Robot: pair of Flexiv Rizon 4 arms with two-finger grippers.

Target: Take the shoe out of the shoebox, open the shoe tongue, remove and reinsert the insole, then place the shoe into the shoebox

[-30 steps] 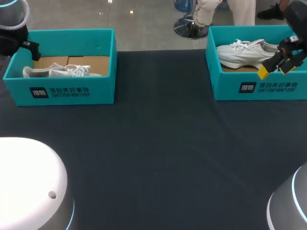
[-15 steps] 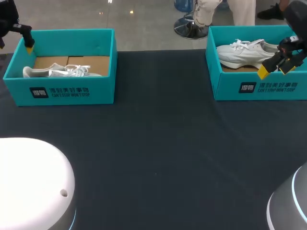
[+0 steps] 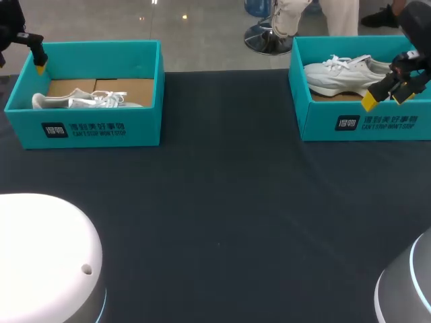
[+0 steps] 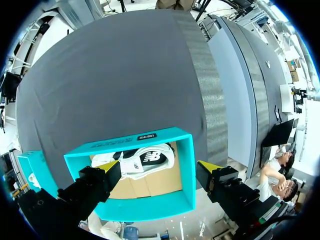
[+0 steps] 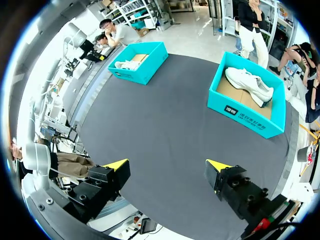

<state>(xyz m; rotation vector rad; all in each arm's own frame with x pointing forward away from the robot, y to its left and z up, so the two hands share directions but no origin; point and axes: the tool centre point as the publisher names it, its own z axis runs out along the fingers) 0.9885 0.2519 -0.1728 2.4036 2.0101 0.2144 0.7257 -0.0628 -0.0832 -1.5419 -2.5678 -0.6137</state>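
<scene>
Inside teal shoebox [image 3: 323,122], white laced shoe [image 3: 345,74]

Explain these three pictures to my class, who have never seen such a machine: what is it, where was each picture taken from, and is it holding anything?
Two robot arms work at a dark table. One picture looks down from above and behind; the two round ones come from a camera on each wrist. On the table stand the left shoebox with the left shoe and the right shoebox with the right shoe. The left hand and right hand are both open, holding nothing.
</scene>
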